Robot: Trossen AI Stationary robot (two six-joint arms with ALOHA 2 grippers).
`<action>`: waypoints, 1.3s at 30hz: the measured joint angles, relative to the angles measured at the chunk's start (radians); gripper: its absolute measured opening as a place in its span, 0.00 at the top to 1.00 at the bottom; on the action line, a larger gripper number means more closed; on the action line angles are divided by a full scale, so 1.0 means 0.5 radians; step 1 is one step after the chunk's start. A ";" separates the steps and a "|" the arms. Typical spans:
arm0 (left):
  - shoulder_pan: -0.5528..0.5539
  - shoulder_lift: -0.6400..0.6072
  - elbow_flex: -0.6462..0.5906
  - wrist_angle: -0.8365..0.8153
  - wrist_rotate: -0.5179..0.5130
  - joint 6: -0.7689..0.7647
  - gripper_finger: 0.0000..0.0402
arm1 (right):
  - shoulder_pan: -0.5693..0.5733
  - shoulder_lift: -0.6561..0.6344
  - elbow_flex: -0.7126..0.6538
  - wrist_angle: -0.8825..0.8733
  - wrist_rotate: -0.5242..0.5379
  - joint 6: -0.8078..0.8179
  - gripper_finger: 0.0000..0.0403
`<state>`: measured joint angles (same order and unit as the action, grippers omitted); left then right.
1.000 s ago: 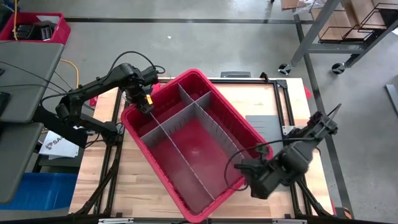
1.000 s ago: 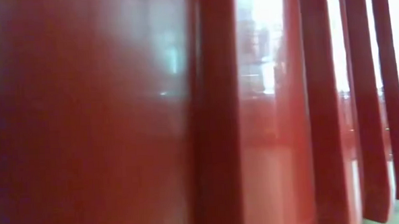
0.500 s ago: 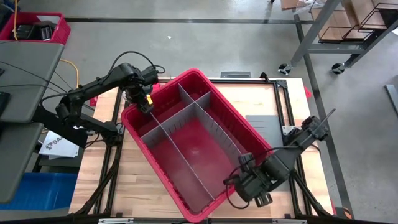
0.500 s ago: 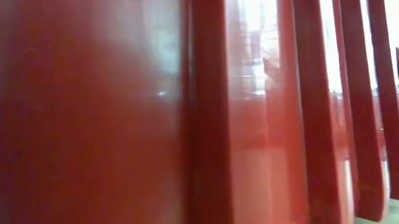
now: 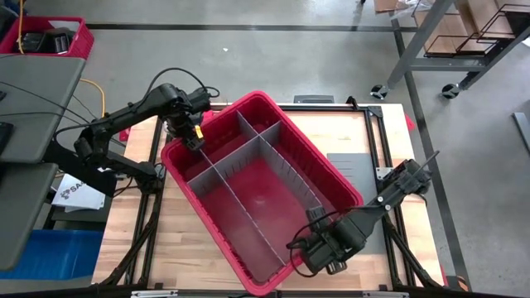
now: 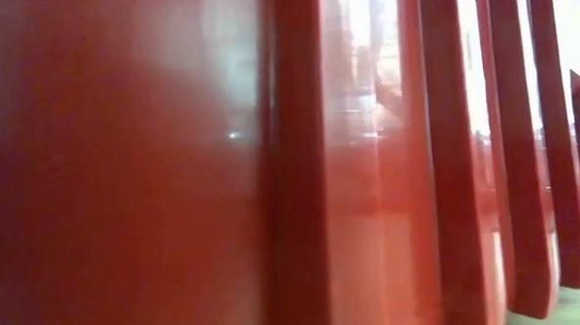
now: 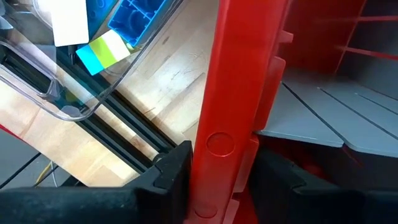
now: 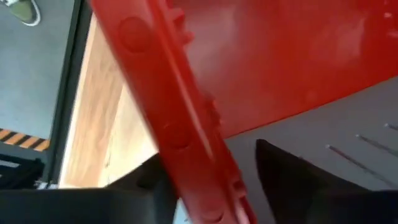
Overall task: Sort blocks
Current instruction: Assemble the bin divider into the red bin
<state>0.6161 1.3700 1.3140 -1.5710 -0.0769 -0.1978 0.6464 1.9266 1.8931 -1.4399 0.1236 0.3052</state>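
Two arms were on the bin [image 5: 263, 97], one at each end. The bin sat skewed on the tabletop [image 5: 190, 240], with grey dividers [image 7: 311, 118] splitting the inside into compartments.

Left end effector [image 5: 192, 137] was at the bin's far left corner. In your left wrist view it was part open over the red rim [image 7: 217, 124]: one finger [image 7: 168, 174] was outside the wall, the other inside.

Right end effector [image 5: 310, 251] was at the bin's near right wall, about midway along it. In the right wrist view it straddled the rim [image 8: 180, 124] with the jaws released. The inner finger [image 8: 292, 180] stood clear of the wall, with grey showing between them. I couldn't tell whether the outer finger touched.

Blocks showed only in the left wrist view. A blue block [image 7: 138, 15] with studs lay in a clear plastic container [image 7: 68, 109], which sat on the tabletop just beside the bin, outside the corner the left arm was at. A yellow-green and light-blue piece [image 7: 102, 51] lay next to it in the same container; I couldn't tell you whether that was one block or two. A white label [image 7: 69, 22] sat beside it.

Your low view was useless: the bin's ribbed wall [image 6: 124, 189] filled it edge to edge.
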 joint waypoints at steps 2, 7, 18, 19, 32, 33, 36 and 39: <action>-0.011 -0.003 0.002 -0.010 0.036 0.005 0.70 | 0.006 -0.004 0.000 -0.018 -0.001 0.021 0.63; -0.015 -0.013 0.069 -0.007 0.047 0.049 0.72 | 0.011 -0.004 0.027 -0.076 0.031 -0.049 0.78; -0.013 -0.029 0.510 -0.036 0.033 0.093 0.72 | 0.012 -0.009 0.354 -0.286 0.163 -0.076 0.79; -0.012 -0.031 0.537 -0.037 0.032 0.092 0.72 | 0.007 -0.012 0.380 -0.288 0.184 -0.079 0.79; 0.030 -0.243 0.704 -0.025 -0.070 -0.035 0.70 | -0.096 -0.051 0.389 -0.251 0.306 -0.349 0.81; 0.034 -0.262 0.707 -0.006 -0.085 -0.059 0.70 | -0.116 -0.053 0.374 -0.248 0.297 -0.360 0.81; 0.047 -0.313 0.708 0.014 -0.087 -0.149 0.70 | -0.142 -0.061 0.309 -0.263 0.278 -0.388 0.81; 0.048 -0.346 0.710 0.031 -0.027 -0.277 0.70 | -0.143 -0.067 0.232 -0.247 0.276 -0.402 0.81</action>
<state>0.6400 1.1972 1.6689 -1.5554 -0.0903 -0.3363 0.5751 1.8931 2.0092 -1.5632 0.2616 0.1041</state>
